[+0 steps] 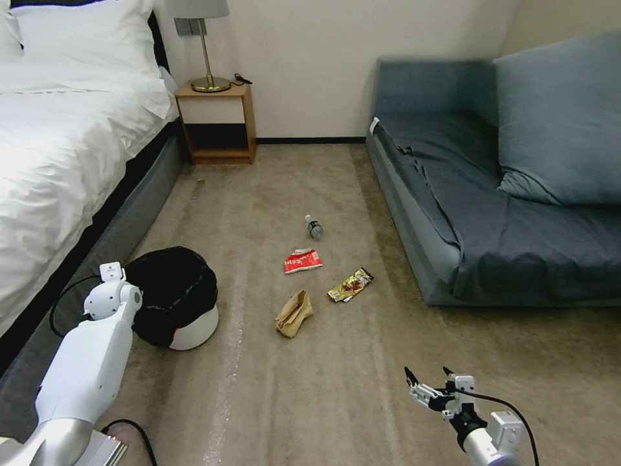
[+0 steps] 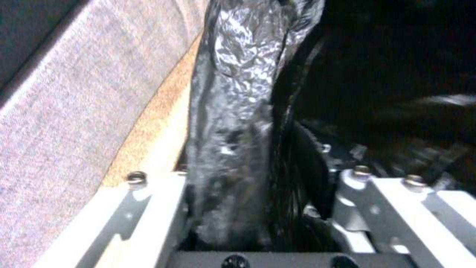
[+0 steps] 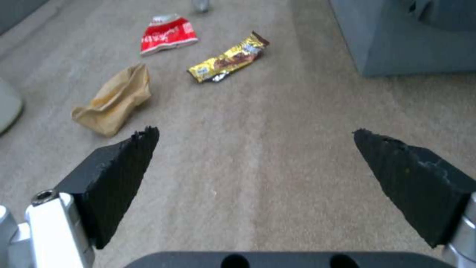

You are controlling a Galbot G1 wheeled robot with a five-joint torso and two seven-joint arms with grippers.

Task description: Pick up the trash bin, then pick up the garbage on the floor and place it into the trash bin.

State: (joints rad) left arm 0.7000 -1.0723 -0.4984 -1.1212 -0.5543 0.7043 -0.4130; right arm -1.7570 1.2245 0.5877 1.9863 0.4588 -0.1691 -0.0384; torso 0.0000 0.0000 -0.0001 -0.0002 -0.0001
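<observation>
The trash bin (image 1: 194,327), white with a black bag over its rim, sits tilted on the carpet beside the bed. My left gripper (image 2: 253,167) is closing on the bin's bagged rim (image 2: 233,111), which runs up between its fingers. The garbage lies mid-floor: a small clear bottle (image 1: 314,227), a red-and-white wrapper (image 1: 302,261), a gold-brown wrapper (image 1: 350,285) and a tan crumpled paper bag (image 1: 294,313). My right gripper (image 1: 427,377) hovers open above bare carpet, nearer to me than the litter. From the right wrist, the paper bag (image 3: 114,99) and both wrappers lie beyond its fingertips (image 3: 134,149).
A white-sheeted bed (image 1: 58,149) on a grey base lines the left side. A blue-grey sofa (image 1: 504,213) lines the right. A wooden nightstand (image 1: 217,123) with a lamp stands at the far wall. Carpet runs between them.
</observation>
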